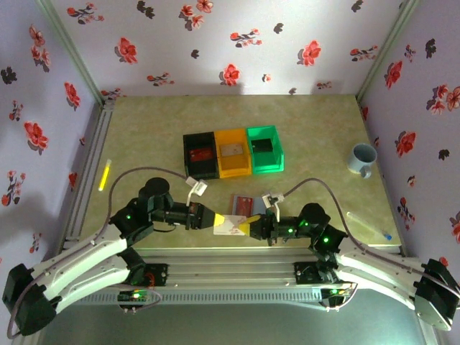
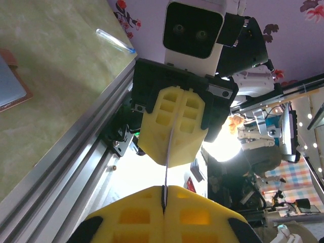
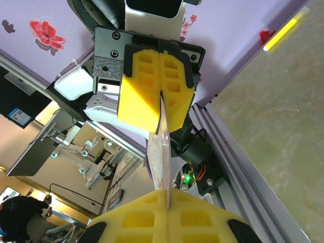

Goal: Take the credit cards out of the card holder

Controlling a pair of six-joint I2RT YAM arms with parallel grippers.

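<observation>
A white credit card (image 1: pixel 231 225) hangs in the air over the table's near edge, pinched at opposite ends by both grippers. My left gripper (image 1: pixel 218 218) is shut on its left end and my right gripper (image 1: pixel 249 228) on its right end. In the left wrist view the card (image 2: pixel 168 157) is edge-on, running from my closed left gripper (image 2: pixel 164 196) to the right arm's yellow fingers (image 2: pixel 172 126). In the right wrist view the card (image 3: pixel 161 152) spans from my right gripper (image 3: pixel 167 201) to the left arm's fingers (image 3: pixel 154 91). The card holder (image 1: pixel 243 203) lies open just behind them, its grey-blue inside (image 2: pixel 9 81) up.
Black (image 1: pixel 199 154), orange (image 1: pixel 231 152) and green (image 1: pixel 264 149) bins stand in a row mid-table. A blue mug (image 1: pixel 361 158) is at the right. A yellow stick (image 1: pixel 105 175) lies at the left edge, and a clear tube (image 1: pixel 368 224) at the right near the aluminium rail (image 1: pixel 230 259).
</observation>
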